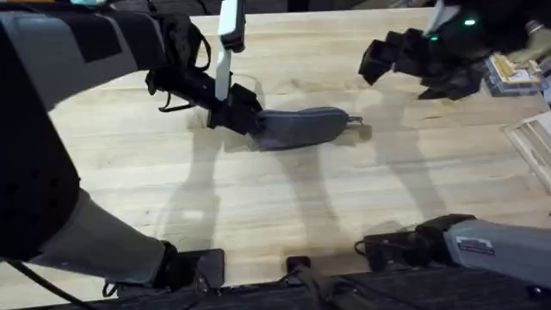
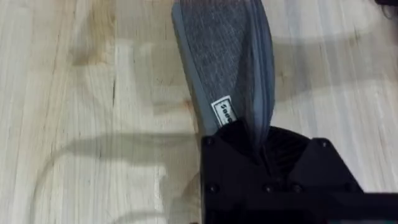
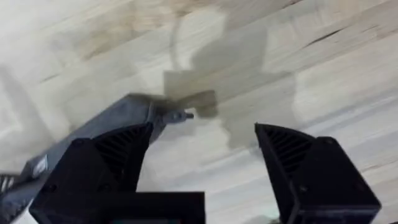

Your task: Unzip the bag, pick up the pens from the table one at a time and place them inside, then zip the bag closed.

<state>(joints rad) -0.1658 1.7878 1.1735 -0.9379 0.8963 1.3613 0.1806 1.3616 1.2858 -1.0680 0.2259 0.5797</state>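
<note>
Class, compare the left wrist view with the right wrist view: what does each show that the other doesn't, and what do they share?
Left wrist only: the left tool shut on one end of the bag, whose grey felt weave and white label are close up. Right wrist only: the right tool open above the table, and the bag's zipper pull at its far end. Both: the grey bag lying on the wooden table.
</note>
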